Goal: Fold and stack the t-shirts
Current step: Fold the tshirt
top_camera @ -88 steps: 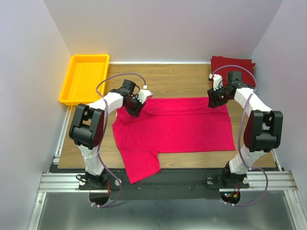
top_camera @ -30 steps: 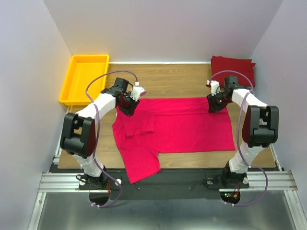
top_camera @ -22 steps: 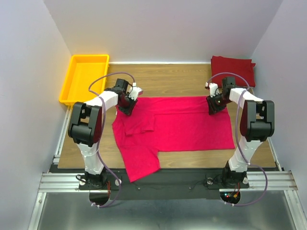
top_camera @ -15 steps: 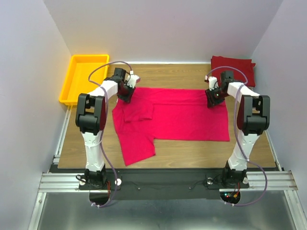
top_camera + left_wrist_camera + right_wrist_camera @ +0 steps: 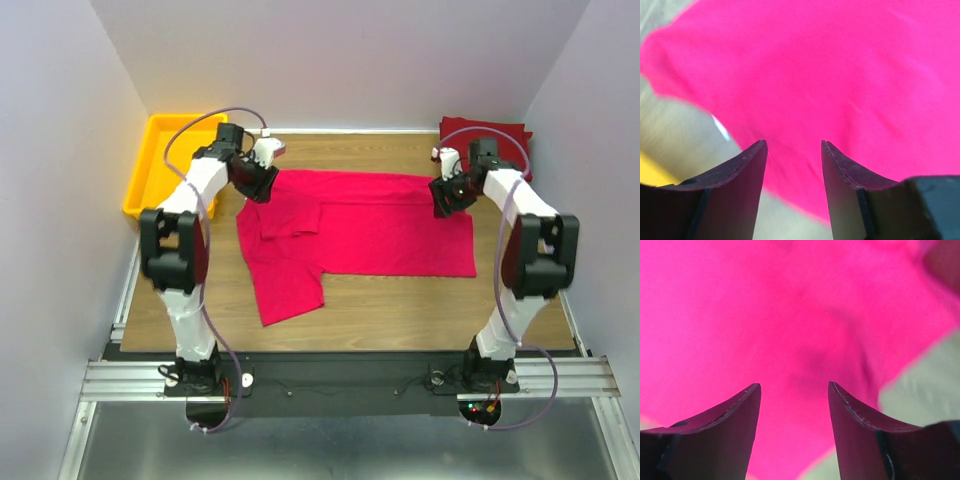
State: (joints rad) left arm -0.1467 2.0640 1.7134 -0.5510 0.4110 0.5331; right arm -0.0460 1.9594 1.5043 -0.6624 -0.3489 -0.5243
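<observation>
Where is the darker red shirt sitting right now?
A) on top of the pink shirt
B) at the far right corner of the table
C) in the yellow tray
B: the darker red shirt lies folded at the far right corner of the table, well away from the yellow tray.

Both arms dragged the magenta t-shirt twd the far side of the worktop; near sleeve no longer overhangs the front edge. Left claw & right claw, pinched before, now gape.

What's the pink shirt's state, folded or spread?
Mostly spread: the pink shirt lies flat across the table, one sleeve folded inward at its left end, the other sticking out.
</observation>
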